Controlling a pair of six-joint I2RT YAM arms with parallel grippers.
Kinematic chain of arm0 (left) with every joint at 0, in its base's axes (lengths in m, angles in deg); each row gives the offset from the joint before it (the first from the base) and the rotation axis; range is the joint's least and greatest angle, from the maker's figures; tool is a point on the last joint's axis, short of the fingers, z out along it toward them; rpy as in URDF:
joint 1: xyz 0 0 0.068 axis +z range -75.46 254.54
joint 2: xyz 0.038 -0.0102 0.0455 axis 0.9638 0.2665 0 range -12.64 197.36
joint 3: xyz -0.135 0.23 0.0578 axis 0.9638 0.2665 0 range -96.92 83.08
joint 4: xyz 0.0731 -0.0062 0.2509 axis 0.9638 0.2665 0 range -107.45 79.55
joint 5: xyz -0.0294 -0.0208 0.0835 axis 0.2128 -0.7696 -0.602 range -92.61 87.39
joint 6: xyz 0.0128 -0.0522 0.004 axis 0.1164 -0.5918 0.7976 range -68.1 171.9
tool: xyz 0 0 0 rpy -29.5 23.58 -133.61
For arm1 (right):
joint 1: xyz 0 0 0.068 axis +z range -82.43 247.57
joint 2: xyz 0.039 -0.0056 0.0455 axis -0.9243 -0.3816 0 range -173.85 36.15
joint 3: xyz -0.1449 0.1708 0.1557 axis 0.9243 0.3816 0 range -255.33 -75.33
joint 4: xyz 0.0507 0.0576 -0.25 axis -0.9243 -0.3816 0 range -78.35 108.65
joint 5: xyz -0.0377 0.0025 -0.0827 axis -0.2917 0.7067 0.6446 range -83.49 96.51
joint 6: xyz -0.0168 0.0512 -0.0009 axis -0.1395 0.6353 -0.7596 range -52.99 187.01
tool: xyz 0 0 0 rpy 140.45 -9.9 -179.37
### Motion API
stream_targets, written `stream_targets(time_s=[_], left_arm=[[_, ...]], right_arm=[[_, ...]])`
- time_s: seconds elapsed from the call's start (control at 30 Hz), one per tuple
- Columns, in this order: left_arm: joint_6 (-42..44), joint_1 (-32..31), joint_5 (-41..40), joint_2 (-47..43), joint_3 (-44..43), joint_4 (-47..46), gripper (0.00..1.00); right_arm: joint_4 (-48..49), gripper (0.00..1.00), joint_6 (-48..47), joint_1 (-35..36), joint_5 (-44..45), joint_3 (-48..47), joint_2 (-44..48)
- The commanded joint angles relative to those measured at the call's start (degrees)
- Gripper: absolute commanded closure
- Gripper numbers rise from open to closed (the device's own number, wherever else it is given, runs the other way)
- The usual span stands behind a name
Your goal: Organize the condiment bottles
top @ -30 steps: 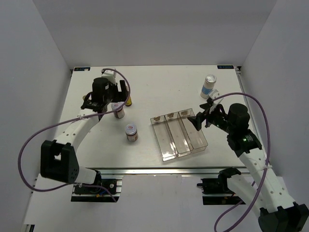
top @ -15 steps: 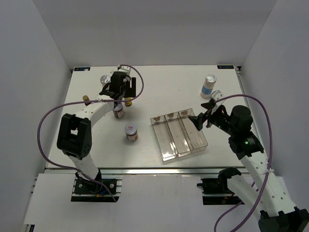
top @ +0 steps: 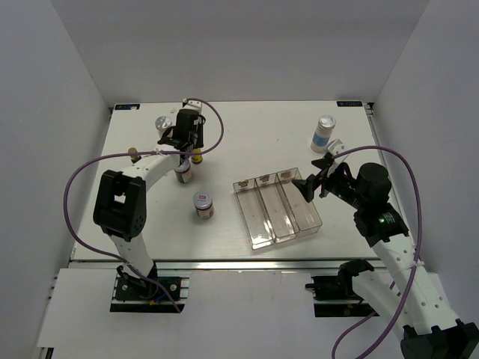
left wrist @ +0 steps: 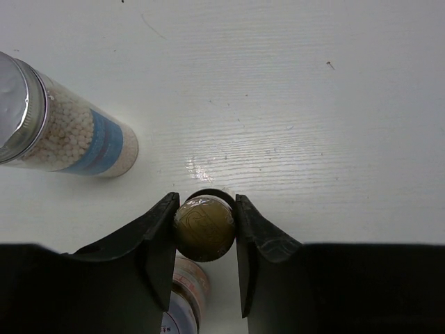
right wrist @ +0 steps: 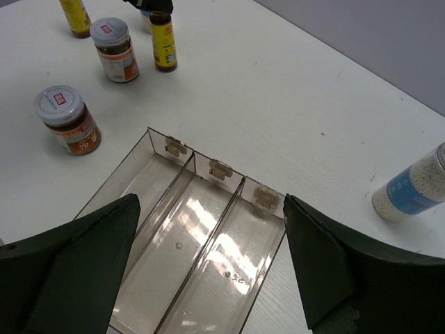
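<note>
My left gripper (left wrist: 204,202) is shut on the round dark-gold cap of a thin yellow bottle (left wrist: 204,228), which stands upright on the table; its jaws press the cap from both sides. In the top view that gripper (top: 192,148) is at the back left, over the bottle (top: 197,157). A white bottle (left wrist: 69,132) with a blue label stands just left of it, and a brown jar (top: 183,173) just in front. A second jar (top: 203,204), a second yellow bottle (top: 133,155) and a second white bottle (top: 325,132) stand apart. My right gripper (right wrist: 210,202) hangs open and empty above the tray.
The clear three-slot tray (top: 258,238) lies right of centre with nothing in its slots; in the right wrist view its back wall (right wrist: 208,167) lies between my open fingers. White walls enclose the table on three sides.
My left arm has come down to the yellow bottle, and its jaws have closed on the cap. The right arm has barely moved.
</note>
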Motion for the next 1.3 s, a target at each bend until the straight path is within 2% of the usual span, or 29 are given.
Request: stream_targets(time_s=[0.0,0.13,0.27,0.43,0.5,0.53,0.63,0.67,0.7,0.8,0.97,1.27], left_arm=[[0.66,-0.14,-0.78,-1.97,-0.94,-2.3,0.62],[0.48,-0.14,0.0,-1.97,-1.11,-2.65,0.77],[0.66,-0.66,1.41,-5.13,-0.85,-3.35,0.97],[0.75,-2.76,5.97,-13.38,-1.9,-2.83,1.0],[0.75,-4.09,7.3,-15.58,-2.34,-1.08,1.0],[0.4,-5.22,9.04,-17.68,-2.17,-0.72,1.0],[-0.48,-7.51,11.95,-20.68,-0.59,1.56,1.0],[-0.83,-7.78,14.22,-22.52,-0.15,2.96,1.0],[-1.27,-8.22,15.55,-23.5,0.38,3.67,1.0],[-2.77,-9.27,21.18,-26.48,2.49,6.83,1.0],[-3.38,-13.4,24.62,-28.87,6.44,9.64,1.0],[-3.12,-19.64,26.11,-23.95,8.91,7.9,1.0]], right_arm=[[1.71,0.11,0.09,-0.16,0.06,0.38,-0.05],[1.71,0.11,0.01,-0.07,0.15,0.47,-0.31],[1.71,0.11,-0.17,-0.07,0.5,0.56,-0.49],[1.71,0.15,-0.08,-0.16,0.68,0.65,-0.58],[1.71,0.26,0.01,-0.16,0.68,0.74,-0.4],[1.89,0.42,0.01,-0.07,0.85,0.74,-0.32],[1.89,0.74,0.18,-0.16,1.38,0.91,-0.05],[1.97,0.91,0.27,-0.07,1.99,0.91,-0.05],[2.06,0.96,0.36,-0.07,2.34,1.0,-0.05],[2.24,0.98,0.45,-0.07,3.66,0.91,-0.32],[2.5,0.98,0.71,-0.07,5.16,0.82,-0.75],[2.85,0.97,0.71,-0.16,7.44,1.09,-1.37]])
